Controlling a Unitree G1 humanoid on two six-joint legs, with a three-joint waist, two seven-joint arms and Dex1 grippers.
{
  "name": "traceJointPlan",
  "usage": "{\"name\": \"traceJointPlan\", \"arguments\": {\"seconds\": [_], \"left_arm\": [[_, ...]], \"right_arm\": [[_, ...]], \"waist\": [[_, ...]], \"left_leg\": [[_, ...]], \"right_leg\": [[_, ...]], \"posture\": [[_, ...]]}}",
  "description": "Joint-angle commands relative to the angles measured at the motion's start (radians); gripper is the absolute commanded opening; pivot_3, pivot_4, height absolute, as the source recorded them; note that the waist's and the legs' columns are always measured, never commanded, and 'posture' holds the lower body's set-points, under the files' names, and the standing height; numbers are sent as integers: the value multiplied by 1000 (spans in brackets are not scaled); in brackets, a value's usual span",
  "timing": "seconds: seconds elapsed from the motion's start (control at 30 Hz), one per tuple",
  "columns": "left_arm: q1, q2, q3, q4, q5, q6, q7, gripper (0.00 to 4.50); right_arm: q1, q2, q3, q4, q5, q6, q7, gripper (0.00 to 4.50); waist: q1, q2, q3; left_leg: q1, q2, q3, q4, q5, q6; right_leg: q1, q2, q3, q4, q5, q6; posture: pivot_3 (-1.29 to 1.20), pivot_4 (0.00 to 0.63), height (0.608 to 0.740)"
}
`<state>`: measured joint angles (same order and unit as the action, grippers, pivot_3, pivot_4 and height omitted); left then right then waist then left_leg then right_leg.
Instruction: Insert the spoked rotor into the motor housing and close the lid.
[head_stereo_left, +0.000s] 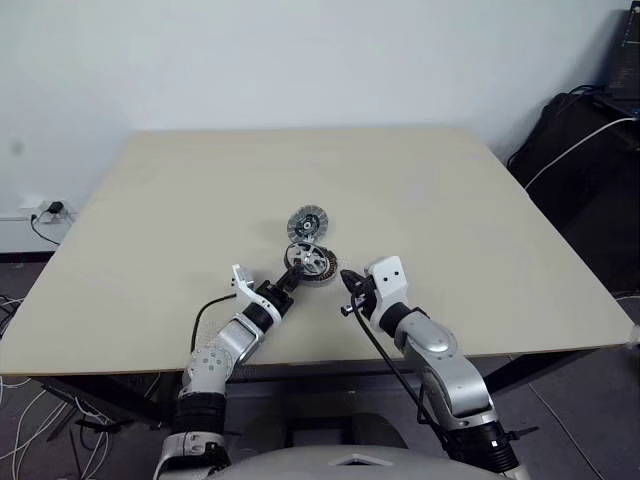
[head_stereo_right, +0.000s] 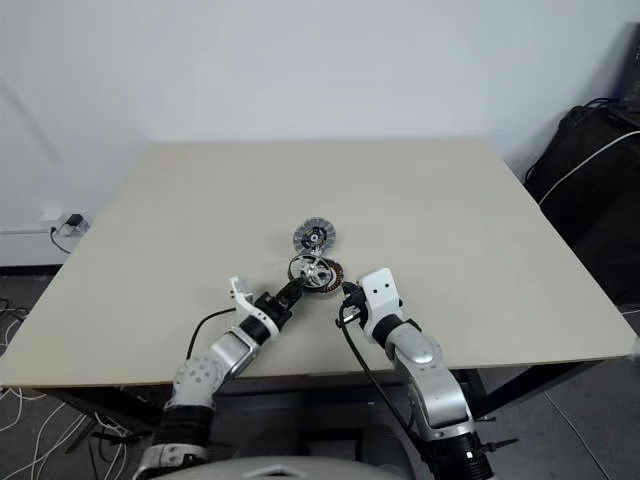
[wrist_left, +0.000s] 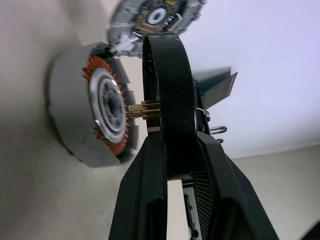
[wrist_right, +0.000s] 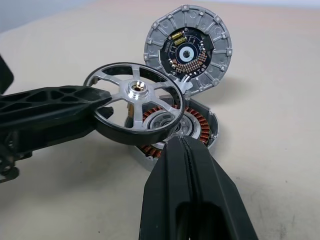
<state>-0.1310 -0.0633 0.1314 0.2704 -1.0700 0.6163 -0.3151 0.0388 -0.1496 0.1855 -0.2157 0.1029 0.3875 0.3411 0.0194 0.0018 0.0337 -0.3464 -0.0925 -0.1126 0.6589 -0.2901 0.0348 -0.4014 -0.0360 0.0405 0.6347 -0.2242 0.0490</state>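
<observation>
To seat the spoked rotor (wrist_right: 134, 109) well, its brass shaft should line up with the bore of the motor housing (wrist_right: 187, 127) before it goes down, the ring kept level. The left pincer (wrist_right: 97, 100) grips the rotor's rim, just above the housing. The right pincer (wrist_right: 181, 142), closed and empty, sits beside the housing. The lid (wrist_right: 188, 47) stands open beyond, on the table (wrist_right: 270, 150).

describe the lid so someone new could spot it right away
Start at the beige table; near its middle sits the motor housing with copper windings. The lid stands open, hinged at the housing's far edge, away from the robot. Unlike the black-rimmed spoked rotor in the left gripper, it is a grey ribbed disc with a circuit board on its inner face.
</observation>
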Motion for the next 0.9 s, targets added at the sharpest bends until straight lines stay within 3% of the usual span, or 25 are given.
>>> {"name": "traceJointPlan", "arguments": {"seconds": [0.03, 0.6, 0.9], "left_arm": [[-56, -103, -2, 14, 9, -17, -37, 396], [-167, -140, 19, 220, 93, -27, -70, 396], [-172, -149, 49, 229, 125, -18, -73, 396]], "right_arm": [[-9, 2, -13, -46, 9, -8, -8, 0], [-5, -1, -15, -63, 10, -2, -22, 0], [0, 0, -19, -69, 10, -1, -27, 0]], "waist": [[0, 0, 0], [0, 0, 0], [-2, 0, 0]], "left_leg": [[0, 0, 0, 0, 0, 0], [0, 0, 0, 1, 1, 3], [-2, 0, 0, 1, 1, 3]], "right_leg": [[0, 0, 0, 0, 0, 0], [0, 0, 0, 0, 0, 1], [-1, 0, 0, 1, 1, 0]], "posture": [[0, 0, 740], [0, 0, 740], [0, 0, 740]]}}
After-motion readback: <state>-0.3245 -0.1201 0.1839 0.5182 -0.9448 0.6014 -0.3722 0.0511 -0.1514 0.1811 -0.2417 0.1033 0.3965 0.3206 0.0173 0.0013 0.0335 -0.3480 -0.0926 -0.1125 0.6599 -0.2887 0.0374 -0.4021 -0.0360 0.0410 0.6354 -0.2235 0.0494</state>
